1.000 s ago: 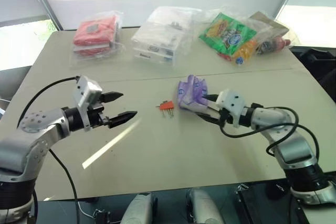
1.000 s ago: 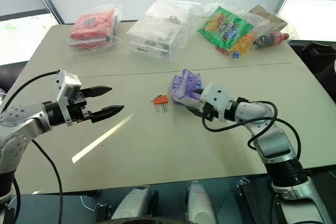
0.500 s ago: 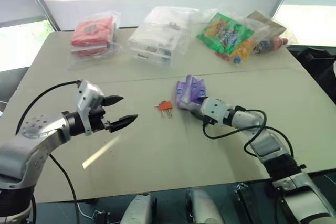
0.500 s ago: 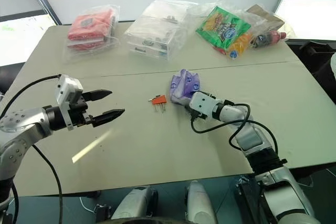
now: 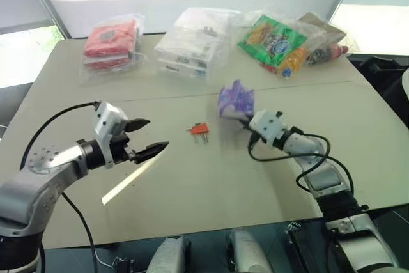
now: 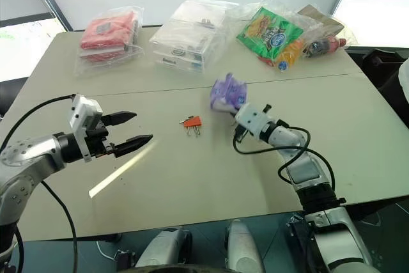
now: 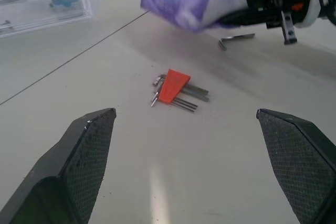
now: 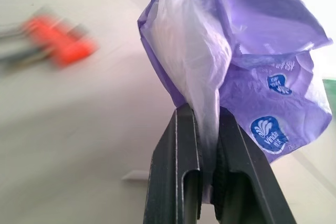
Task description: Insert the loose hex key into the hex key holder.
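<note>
Jaws pinch purple packet (image 8: 247,77); hex key (image 7: 236,39) lies beneath.

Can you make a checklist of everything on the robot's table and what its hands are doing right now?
Surface: beige table, a seam across it, a streak of sunlight.
Job's things: hex key holder lies mid-table; loose hex key lies bare on the table, under the lifted packet.
Clutter: red packet, clear plastic box, green snack bag, bottle in wrap along the far edge.
Grippers: left gripper empty, jaws wide; right gripper pinching a purple tissue packet, lifted.
Cables: black cables looping along both arms.
Surroundings: bright windows behind.
</note>
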{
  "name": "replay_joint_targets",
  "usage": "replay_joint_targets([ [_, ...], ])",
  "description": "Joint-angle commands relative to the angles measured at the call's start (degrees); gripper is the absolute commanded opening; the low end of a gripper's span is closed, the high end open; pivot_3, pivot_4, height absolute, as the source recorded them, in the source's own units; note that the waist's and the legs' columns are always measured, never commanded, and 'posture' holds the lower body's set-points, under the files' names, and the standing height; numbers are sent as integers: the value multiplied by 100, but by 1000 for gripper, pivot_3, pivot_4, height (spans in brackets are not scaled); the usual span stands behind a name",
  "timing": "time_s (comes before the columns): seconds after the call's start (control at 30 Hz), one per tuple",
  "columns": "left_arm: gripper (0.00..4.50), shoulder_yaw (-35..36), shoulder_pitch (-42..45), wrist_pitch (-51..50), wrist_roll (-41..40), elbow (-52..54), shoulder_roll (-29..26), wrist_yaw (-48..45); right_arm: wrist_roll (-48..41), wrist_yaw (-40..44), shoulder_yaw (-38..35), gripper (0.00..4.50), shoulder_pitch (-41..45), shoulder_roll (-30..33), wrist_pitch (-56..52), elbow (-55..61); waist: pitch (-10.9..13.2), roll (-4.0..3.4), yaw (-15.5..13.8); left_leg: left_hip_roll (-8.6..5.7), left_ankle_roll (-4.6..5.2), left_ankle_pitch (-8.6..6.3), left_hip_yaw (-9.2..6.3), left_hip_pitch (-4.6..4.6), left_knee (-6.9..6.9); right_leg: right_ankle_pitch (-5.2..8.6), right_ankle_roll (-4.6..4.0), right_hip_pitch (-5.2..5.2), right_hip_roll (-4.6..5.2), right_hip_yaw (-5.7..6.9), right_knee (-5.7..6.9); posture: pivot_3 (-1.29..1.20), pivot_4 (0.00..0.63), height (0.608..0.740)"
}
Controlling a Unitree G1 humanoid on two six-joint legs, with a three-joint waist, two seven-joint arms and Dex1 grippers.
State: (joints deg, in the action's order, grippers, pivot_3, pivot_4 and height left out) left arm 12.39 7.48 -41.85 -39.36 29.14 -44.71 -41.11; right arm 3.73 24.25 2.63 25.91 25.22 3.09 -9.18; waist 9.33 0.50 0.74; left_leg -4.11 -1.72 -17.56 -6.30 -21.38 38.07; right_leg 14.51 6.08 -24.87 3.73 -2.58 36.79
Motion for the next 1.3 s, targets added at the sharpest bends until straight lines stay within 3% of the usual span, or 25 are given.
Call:
replay_joint_targets([
  [0.03,4500,-25,119,144,23,49,40,-32,338,-1621,-946,40,415,10,-421,-145,0,0,-22,-4,-1,0,0,-1,0,0,0,-3,3,0,6,0,150,740],
  [0.13,4500,-132,220,177,78,-31,85,-47,476,-2528,-1470,40,613,87,-1454,-670,-2,3,-40,-7,-2,1,-1,-2,1,0,-1,-3,5,1,11,0,150,740],
  [0.23,4500,-221,311,213,128,-113,108,-80,495,-3001,-1758,40,756,233,-1737,-1178,-1,2,-5,-7,-2,1,1,-1,0,1,-1,-2,5,0,10,0,150,740],
  [0.57,4500,-339,473,275,260,-249,177,-138,97,-3640,-2383,40,1281,781,-2055,-2757,4,-12,66,3,7,-4,39,-1,-10,0,-1,-25,-5,-26,26,0,150,740],
  [0.6,4500,-343,473,274,270,-249,185,-138,35,-3660,-2426,600,1292,762,-2104,-2767,4,-12,60,3,9,-4,39,-1,-9,0,-1,-25,-5,-26,26,0,150,740],
  [0.67,4500,-346,474,274,286,-248,196,-138,-87,-3666,-2481,1154,1298,730,-2176,-2757,4,-13,51,2,10,-5,39,-2,-9,0,0,-25,-4,-26,26,0,150,740],
  [0.87,4500,-342,481,286,309,-261,205,-137,-435,-3851,-2701,4145,1225,623,-2365,-2372,4,-13,33,1,13,-6,41,-2,-5,0,0,-23,-3,-27,25,0,150,740],
  [0.9,4500,-341,484,289,313,-267,206,-142,-462,-3887,-2724,4420,1212,609,-2343,-2298,4,-13,34,1,12,-6,41,-2,-5,0,0,-23,-3,-27,25,0,150,740],
  [0.93,4500,-339,485,290,314,-269,206,-145,-473,-3899,-2729,4420,1178,594,-2247,-2144,4,-13,35,1,12,-6,41,-2,-5,0,0,-23,-3,-27,26,0,150,740],
  [1.17,4500,-322,537,258,271,-294,201,-168,-1058,-1675,-1826,4420,979,558,-1220,-387,4,-13,106,4,21,-11,41,1,-5,0,1,-25,-8,-27,29,0,150,740],
  [1.3,4500,-354,627,254,286,-383,177,-240,-1642,531,-912,4420,1113,808,-1586,138,4,-13,138,4,23,-12,36,0,-5,0,1,-24,-7,-24,29,0,150,740],
])
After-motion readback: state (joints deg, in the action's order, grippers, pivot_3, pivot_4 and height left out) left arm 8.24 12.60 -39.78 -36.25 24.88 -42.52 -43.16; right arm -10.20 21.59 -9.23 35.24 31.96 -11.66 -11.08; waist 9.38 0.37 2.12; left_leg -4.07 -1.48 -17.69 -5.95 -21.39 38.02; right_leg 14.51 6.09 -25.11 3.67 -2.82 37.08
